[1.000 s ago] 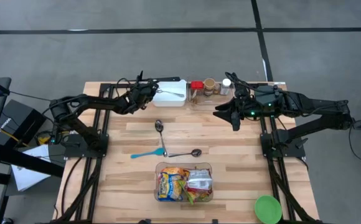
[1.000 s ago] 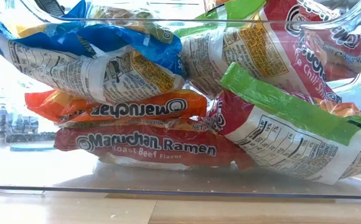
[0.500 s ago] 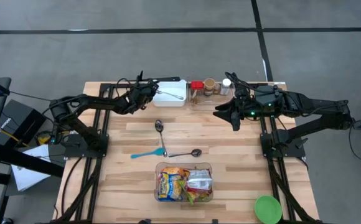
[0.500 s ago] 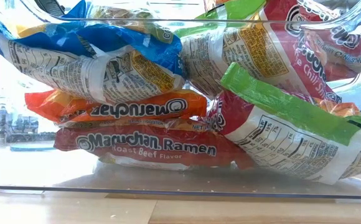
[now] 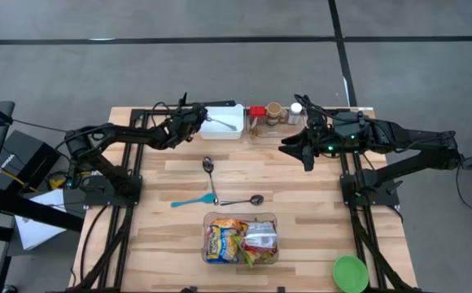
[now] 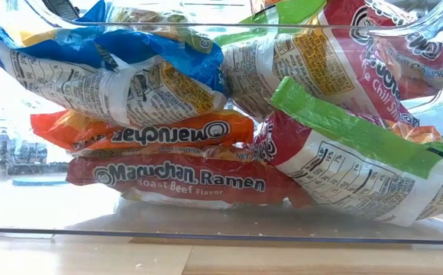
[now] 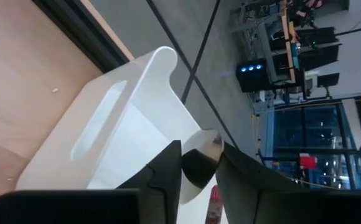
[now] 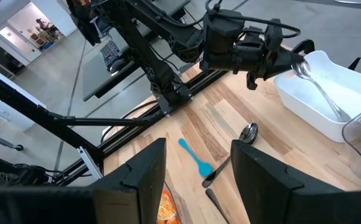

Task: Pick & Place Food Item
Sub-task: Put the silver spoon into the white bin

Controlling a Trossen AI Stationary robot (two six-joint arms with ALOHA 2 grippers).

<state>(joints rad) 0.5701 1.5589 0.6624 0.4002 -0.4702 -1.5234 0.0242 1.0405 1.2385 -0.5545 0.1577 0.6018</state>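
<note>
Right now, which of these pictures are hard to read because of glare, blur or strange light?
Low view: the clear plastic bin fills the frame, daylight washing out its left side. Left wrist view: the left tool's fingers are dark blurs, the white plastic tray bright, the room dim and bluish. High view: even light, soft shadows.

Blue spoon (image 5: 190,201) lies near two metal spoons.

Were two matte-black jointed arms (image 5: 118,134), draped in loose black cables, with a small green indicator light (image 5: 329,149).
</note>
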